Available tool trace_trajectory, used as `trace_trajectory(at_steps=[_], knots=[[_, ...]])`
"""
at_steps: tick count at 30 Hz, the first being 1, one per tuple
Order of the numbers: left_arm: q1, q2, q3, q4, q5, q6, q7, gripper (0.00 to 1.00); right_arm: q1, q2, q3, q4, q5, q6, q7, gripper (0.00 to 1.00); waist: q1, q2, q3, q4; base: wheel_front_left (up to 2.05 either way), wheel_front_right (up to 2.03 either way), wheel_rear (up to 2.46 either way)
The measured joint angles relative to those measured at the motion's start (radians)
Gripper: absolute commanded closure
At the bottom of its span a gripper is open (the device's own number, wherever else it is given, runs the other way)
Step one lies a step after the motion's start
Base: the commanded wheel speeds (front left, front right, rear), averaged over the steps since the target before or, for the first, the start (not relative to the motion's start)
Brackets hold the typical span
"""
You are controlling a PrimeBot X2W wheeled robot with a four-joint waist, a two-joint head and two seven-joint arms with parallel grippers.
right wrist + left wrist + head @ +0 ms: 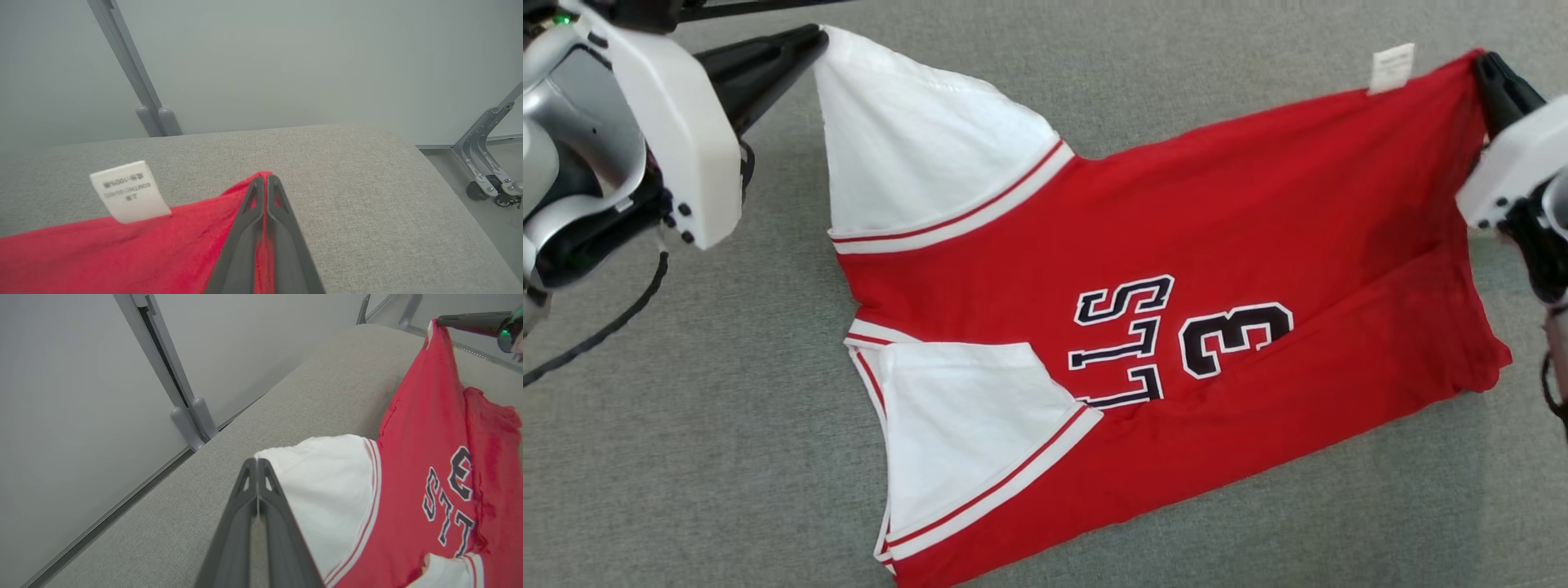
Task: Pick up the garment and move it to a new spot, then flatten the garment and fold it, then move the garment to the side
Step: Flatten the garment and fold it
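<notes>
The jersey (1176,245) lies spread on the grey cushion (686,490). Its long axis runs straight across from my left to my right, with the collar end on the left and the hem on the right. Its near half rests on the cushion, and its far edge is raised and drawn taut between my two grippers. My left gripper (815,41) is closed on the tip of the far white sleeve (915,155). My right gripper (1480,69) is closed on the far corner of the red hem, just beside the white label (1392,67). The cloth therefore falls toward me from both sets of fingers, and neither arm is nearer. I judge the coming move depends on letting go of both ends together. The head view gives the whole outline. The left wrist view shows the far edge lifting clear of the cushion up to my right gripper. The right wrist view shows red cloth pinched between my fingers, and the label's print is too blurred to read.
</notes>
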Motion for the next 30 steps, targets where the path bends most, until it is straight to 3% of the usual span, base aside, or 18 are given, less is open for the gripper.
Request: trace_trajectory(at_steps=[4,10,14,18,25,30], knots=[[0.036,0.044,-0.014,-0.065,-0.036,0.0,-0.043,1.0,0.067,-0.049,0.002,-0.07,0.049,0.0,0.028,1.0,0.0,0.0,-0.023,0.012,0.0,0.0,0.0],[0.165,0.171,-0.032,-0.219,-0.101,0.0,-0.132,1.0,0.228,-0.123,-0.024,-0.22,0.121,0.0,0.079,1.0,0.0,0.0,-0.061,0.036,0.0,0.0,0.0],[0.263,0.207,-0.04,-0.319,-0.149,0.0,-0.196,1.0,0.344,-0.155,-0.051,-0.31,0.149,0.0,0.119,1.0,0.0,0.0,-0.078,0.06,0.0,0.0,0.0],[0.359,0.227,-0.049,-0.381,-0.163,0.012,-0.227,1.0,0.455,-0.157,-0.081,-0.393,0.148,0.0,0.156,1.0,0.0,0.0,-0.093,0.077,0.0,0.0,0.0],[0.534,0.244,-0.058,-0.475,-0.173,0.071,-0.26,1.0,0.61,-0.139,-0.156,-0.488,0.12,0.0,0.211,1.0,0.0,0.0,-0.109,0.089,0.0,0.0,0.0],[0.635,0.216,-0.06,-0.492,-0.165,0.091,-0.257,1.0,0.676,-0.114,-0.189,-0.498,0.111,0.0,0.235,1.0,0.0,0.0,-0.107,0.095,0.0,0.0,0.0]])
